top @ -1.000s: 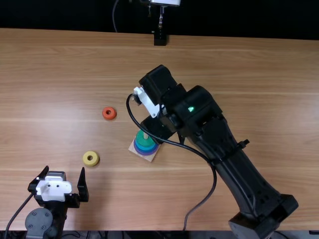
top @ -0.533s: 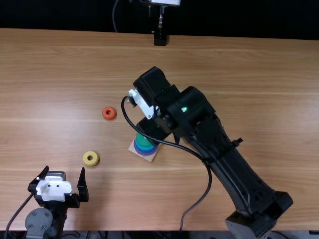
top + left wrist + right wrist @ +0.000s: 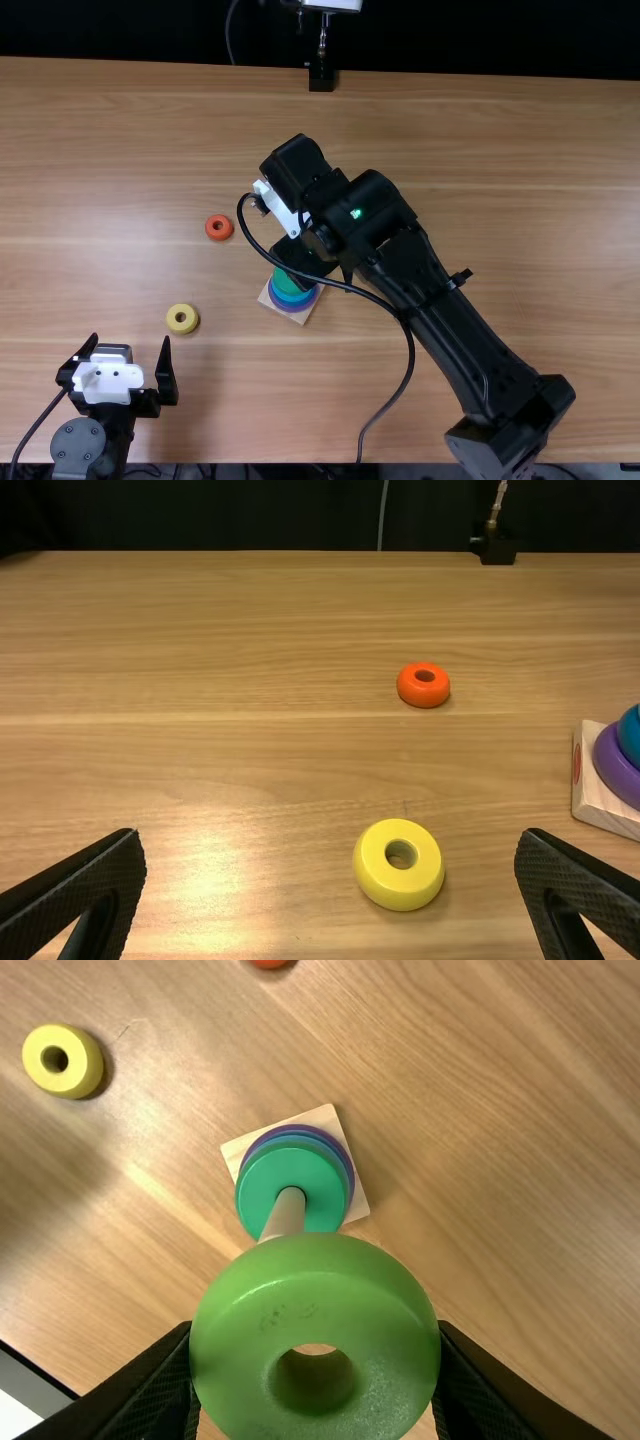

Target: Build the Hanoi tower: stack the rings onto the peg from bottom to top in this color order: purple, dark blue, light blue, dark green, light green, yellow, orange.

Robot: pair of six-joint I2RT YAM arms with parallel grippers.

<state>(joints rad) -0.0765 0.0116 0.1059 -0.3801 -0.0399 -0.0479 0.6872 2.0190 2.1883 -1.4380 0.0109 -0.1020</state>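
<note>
In the top view my right gripper (image 3: 303, 258) hangs over the wooden base (image 3: 306, 314) with its fingertips hidden. In the right wrist view my right gripper (image 3: 315, 1348) is shut on the light green ring (image 3: 315, 1280), held in front of the peg (image 3: 286, 1212). A dark green ring (image 3: 262, 1182) tops the stack, above blue and a purple ring (image 3: 349, 1174). My left gripper (image 3: 127, 358) stands open at the near left, nothing between its fingers. The left wrist view has this left gripper (image 3: 330, 848), the yellow ring (image 3: 420, 885) and the orange ring (image 3: 423, 692).
On the table left of the base lie the yellow ring (image 3: 182, 319), nearer, and the orange ring (image 3: 219, 227), farther off. The right arm's cable (image 3: 402, 375) loops beside it. A black stand (image 3: 321, 78) is at the far edge.
My right arm has shifted a little to the left in the top view, and its gripper now covers the peg's top. The left arm and loose rings have stayed put.
</note>
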